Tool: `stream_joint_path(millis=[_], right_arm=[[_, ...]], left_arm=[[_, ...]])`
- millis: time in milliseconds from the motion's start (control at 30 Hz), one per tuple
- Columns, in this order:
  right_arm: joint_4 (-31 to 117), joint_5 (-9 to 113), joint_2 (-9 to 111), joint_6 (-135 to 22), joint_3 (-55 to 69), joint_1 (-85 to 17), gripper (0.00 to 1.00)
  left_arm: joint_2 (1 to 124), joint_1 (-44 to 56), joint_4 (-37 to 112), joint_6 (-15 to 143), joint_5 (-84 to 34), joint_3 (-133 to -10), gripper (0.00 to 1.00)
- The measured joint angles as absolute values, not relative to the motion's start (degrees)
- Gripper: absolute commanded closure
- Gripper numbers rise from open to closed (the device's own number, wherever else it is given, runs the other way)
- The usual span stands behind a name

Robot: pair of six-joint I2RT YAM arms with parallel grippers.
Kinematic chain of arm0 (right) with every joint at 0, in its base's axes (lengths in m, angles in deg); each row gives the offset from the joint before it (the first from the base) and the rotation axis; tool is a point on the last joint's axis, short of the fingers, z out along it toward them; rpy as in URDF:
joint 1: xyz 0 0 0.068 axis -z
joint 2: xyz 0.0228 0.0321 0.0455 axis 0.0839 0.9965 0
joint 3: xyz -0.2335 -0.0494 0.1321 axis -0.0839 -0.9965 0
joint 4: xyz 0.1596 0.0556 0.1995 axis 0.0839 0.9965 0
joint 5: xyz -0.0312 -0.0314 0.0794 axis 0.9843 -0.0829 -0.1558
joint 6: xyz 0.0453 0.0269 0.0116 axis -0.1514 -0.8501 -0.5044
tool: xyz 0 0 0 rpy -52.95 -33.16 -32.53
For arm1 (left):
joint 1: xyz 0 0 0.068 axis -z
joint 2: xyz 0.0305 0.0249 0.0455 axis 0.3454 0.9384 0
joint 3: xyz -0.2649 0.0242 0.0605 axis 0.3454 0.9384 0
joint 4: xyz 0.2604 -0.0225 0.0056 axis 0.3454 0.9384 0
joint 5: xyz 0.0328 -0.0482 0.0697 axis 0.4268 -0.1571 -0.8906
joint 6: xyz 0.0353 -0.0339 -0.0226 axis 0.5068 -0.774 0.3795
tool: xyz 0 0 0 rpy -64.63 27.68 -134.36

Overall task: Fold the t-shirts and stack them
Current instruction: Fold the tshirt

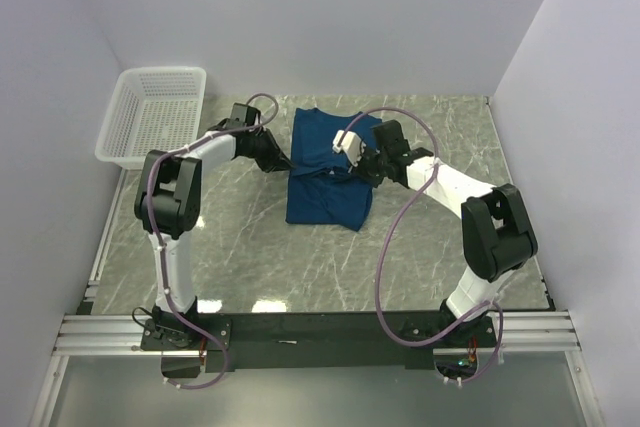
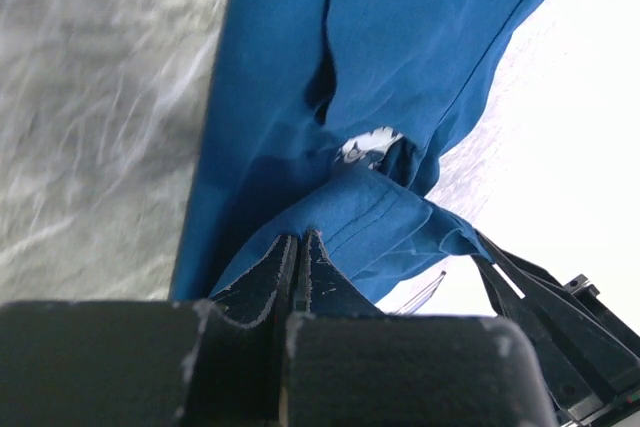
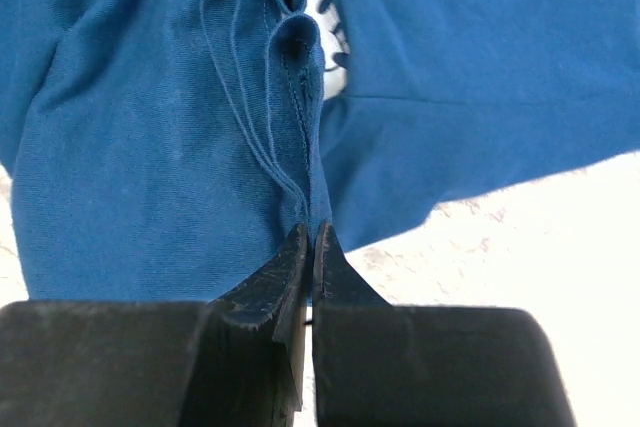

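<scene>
1. Left jaws are clamped on a fold of the blue t-shirt (image 1: 325,197).
2. Right jaws pinch its bunched hem.
3. It lies on the tabletop (image 1: 300,267) between both jaws; the print (image 3: 325,7) is too crumpled to read.

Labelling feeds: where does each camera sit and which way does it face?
Top external: above, behind the bases, looking down on table, basket, t-shirt, left arm, right arm.
Left wrist: on that wrist, facing along left gripper, shut on a t-shirt fold.
Right wrist: likewise; right gripper shut on bunched t-shirt edge.
Shared: all show the t-shirt; both wrist views its pale print.
</scene>
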State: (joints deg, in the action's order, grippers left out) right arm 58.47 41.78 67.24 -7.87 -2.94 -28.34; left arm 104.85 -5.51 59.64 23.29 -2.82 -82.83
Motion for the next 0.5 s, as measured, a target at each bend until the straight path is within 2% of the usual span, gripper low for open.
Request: stream_joint_path(millis=[500], right_arm=[[59.8,43.8,70.3,-9.8,1.2,-26.7,1.0]], left_arm=[[110.8,-5.5,61.4,23.9,-0.6,-91.3,0.99]])
